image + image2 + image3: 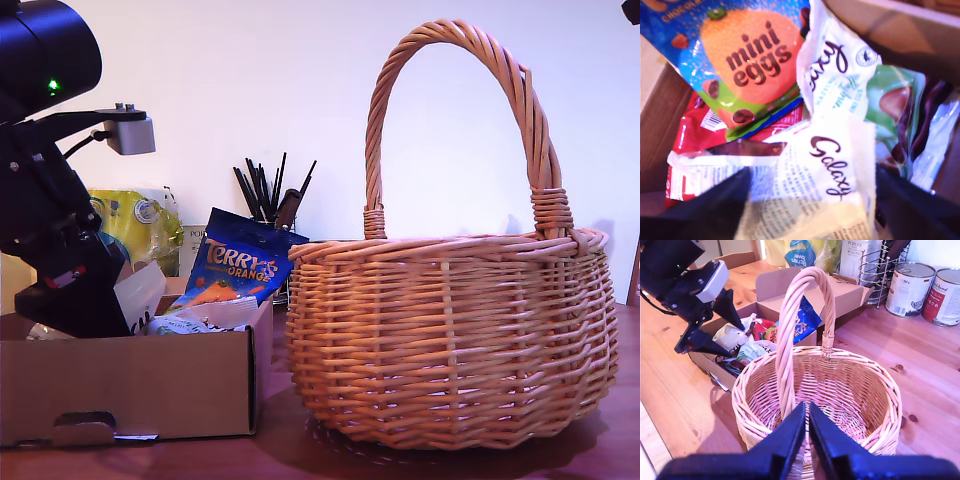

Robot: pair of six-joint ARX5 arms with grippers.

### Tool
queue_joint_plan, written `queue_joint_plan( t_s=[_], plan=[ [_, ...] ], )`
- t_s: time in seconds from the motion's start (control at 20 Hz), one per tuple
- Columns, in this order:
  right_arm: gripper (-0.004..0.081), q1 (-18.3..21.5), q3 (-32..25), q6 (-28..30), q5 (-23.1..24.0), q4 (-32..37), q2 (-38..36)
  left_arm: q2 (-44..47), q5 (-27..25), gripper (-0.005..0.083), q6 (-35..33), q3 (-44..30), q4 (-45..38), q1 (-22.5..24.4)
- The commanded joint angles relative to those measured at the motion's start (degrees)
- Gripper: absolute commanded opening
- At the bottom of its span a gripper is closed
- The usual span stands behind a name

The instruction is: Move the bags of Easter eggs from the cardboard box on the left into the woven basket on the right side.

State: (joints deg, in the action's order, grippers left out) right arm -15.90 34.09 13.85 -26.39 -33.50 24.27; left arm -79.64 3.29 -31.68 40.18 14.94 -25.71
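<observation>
My first hand [810,200] down in the cardboard box [150,385], fingers spread around the white bag [815,185].

The cardboard box [150,385] sits low and brown at the exterior view's left, flaps upright, a punched tab in its front wall. Inside, the blue Terry's Orange bag [238,262] stands tilted at the box's 2 o'clock corner, with a white Galaxy bag [810,185], a pale green bag [895,110] and a red bag [695,125] crumpled beside it. The woven basket [450,340] stands upright just beside the box, at its 3 o'clock, its arched handle up, no bags inside.
</observation>
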Motion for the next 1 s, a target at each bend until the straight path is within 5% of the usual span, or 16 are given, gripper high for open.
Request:
queue_joint_plan(
  t_s=[0.0, 0.25, 0.5, 0.95],
  plan=[
    [-0.0012, -0.22, 0.46, 0.35, -0.07, 0.46, -0.07, -1.05, 0.07, 0.0291, -0.15, -0.61, 0.07, 0.22],
    [-0.0012, -0.22, 0.44, 0.33, -0.07, 0.44, -0.07, -0.92, -0.83, 0.0140, -0.26, 2.95, 1.42, 0.20],
    [-0.0012, -0.22, 0.44, 0.33, -0.04, 0.46, -0.07, -0.92, -0.79, -0.0025, -0.26, 12.04, 11.63, 0.20],
    [-0.0012, -0.22, 0.46, 0.33, -0.04, 0.61, -0.07, 1.60, 0.35, -0.0024, -0.20, 16.96, 15.76, -0.66]
  ],
)
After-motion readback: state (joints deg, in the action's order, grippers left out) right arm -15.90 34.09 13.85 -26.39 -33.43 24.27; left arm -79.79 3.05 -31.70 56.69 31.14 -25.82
